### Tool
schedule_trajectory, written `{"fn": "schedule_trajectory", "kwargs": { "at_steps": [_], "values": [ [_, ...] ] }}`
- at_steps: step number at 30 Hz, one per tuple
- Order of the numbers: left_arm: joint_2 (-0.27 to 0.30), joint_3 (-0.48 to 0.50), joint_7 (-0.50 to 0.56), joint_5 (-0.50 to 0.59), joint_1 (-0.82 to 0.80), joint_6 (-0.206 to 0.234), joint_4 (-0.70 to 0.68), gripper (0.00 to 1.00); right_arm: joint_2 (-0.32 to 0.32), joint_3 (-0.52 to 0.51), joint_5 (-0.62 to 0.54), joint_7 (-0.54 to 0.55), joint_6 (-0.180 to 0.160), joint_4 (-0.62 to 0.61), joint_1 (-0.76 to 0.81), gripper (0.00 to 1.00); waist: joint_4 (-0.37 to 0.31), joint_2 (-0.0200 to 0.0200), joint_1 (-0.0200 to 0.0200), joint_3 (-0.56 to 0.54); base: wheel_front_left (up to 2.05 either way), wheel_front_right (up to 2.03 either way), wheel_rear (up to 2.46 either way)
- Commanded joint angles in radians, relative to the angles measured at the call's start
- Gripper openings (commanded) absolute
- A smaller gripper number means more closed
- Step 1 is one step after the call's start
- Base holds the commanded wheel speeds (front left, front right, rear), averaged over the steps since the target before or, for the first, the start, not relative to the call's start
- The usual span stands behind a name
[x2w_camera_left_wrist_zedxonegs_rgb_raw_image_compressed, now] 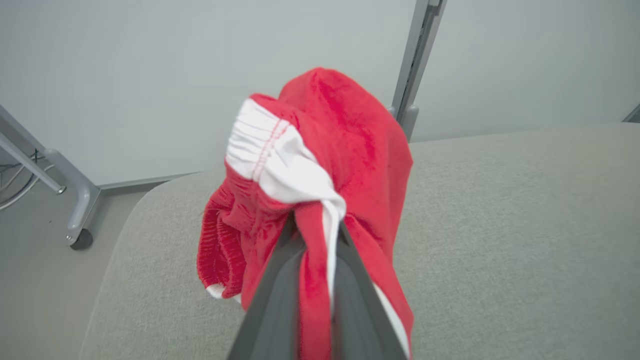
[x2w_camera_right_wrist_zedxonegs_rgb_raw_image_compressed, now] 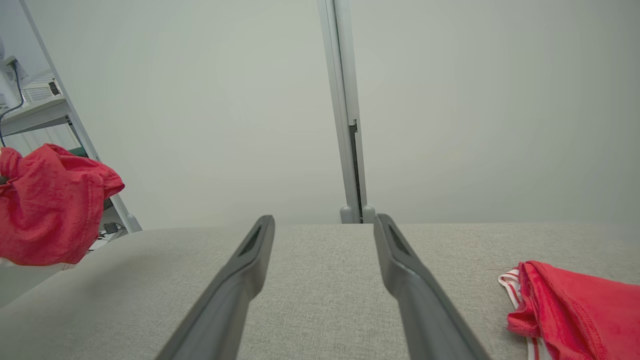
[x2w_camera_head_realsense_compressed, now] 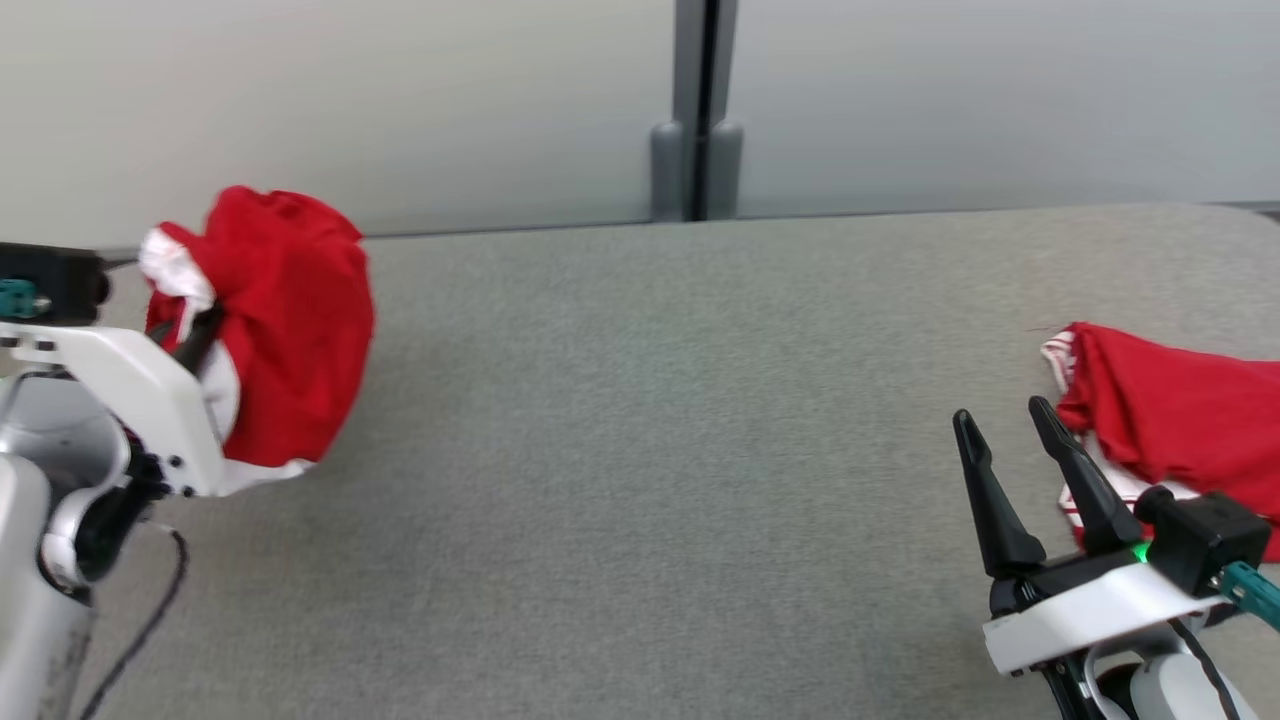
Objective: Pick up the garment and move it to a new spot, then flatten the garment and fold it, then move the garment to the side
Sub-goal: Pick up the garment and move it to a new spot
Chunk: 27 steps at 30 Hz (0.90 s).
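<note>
Red garment (x2w_camera_head_realsense_compressed: 290,330) droops bunched, lengthwise downward, from left hand (x2w_camera_left_wrist_zedxonegs_rgb_raw_image_compressed: 315,225).

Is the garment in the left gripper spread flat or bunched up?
Bunched: the red garment hangs crumpled from the shut left gripper.

1. My right gripper (x2w_camera_head_realsense_compressed: 1000,410) has two long, black, tapering plastic fingers (x2w_camera_head_realsense_compressed: 990,500) with pointed tips. Through the right wrist camera they look matte dark grey, each with a slot-like recess near the tip.
2. Those fingers sit in a black base on a curved white plastic wrist plate (x2w_camera_head_realsense_compressed: 1090,610).
3. Beside it I see a boxy black camera module (x2w_camera_head_realsense_compressed: 1200,540), a small green light (x2w_camera_head_realsense_compressed: 1140,552) and a teal connector (x2w_camera_head_realsense_compressed: 1255,592).
4. My left gripper (x2w_camera_left_wrist_zedxonegs_rgb_raw_image_compressed: 316,225) has matching dark grey fingers.
5. Its angular white bracket (x2w_camera_head_realsense_compressed: 130,385) carries small dark screws (x2w_camera_head_realsense_compressed: 180,462).
6. Behind it are a rounded silver-grey forearm shell (x2w_camera_head_realsense_compressed: 55,440) and a thin black cable (x2w_camera_head_realsense_compressed: 150,610).
</note>
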Motion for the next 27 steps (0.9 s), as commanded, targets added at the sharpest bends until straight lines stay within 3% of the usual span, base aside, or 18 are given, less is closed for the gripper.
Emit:
{"fn": "schedule_trajectory", "kwargs": {
  "at_steps": [1, 6, 10, 14, 21, 27],
  "values": [
    [0.001, -0.005, 0.009, 0.001, 0.019, 0.011, -0.047, 0.0, -0.004, -0.008, 0.0, -0.009, 0.0, 0.003, 0.015, 1.0, -0.041, 0.0, 0.0, -0.044, 0.0, 0.0, 0.0],
    [-0.012, -0.044, 0.085, 0.005, 0.1, 0.065, -0.313, 0.0, -0.004, -0.031, 0.0, -0.011, 0.0, 0.008, 0.04, 1.0, -0.086, 0.0, 0.0, -0.073, 0.0, 0.0, 0.0],
    [-0.055, -0.082, 0.116, 0.009, 0.149, 0.112, -0.466, 0.0, -0.015, -0.053, -0.004, -0.007, 0.0, -0.001, 0.05, 1.0, -0.115, 0.0, 0.0, -0.07, 0.0, 0.0, 0.0],
    [-0.11, -0.142, 0.058, 0.077, 0.194, 0.154, -0.541, 0.0, -0.025, -0.068, -0.008, 0.003, 0.0, -0.024, 0.043, 1.0, -0.155, 0.0, 0.0, -0.049, 0.0, 0.0, 0.0],
    [-0.225, -0.224, -0.143, 0.132, 0.274, 0.153, -0.415, 0.0, -0.038, -0.072, -0.002, 0.017, 0.0, -0.026, 0.041, 1.0, -0.205, 0.0, 0.0, -0.039, 0.0, 0.0, 0.0],
    [-0.307, -0.298, -0.278, 0.133, 0.285, 0.076, -0.14, 0.0, -0.035, -0.066, 0.001, 0.025, 0.0, -0.027, 0.045, 1.0, -0.219, 0.0, 0.0, -0.034, 0.0, 0.0, 0.0]
  ]
}}
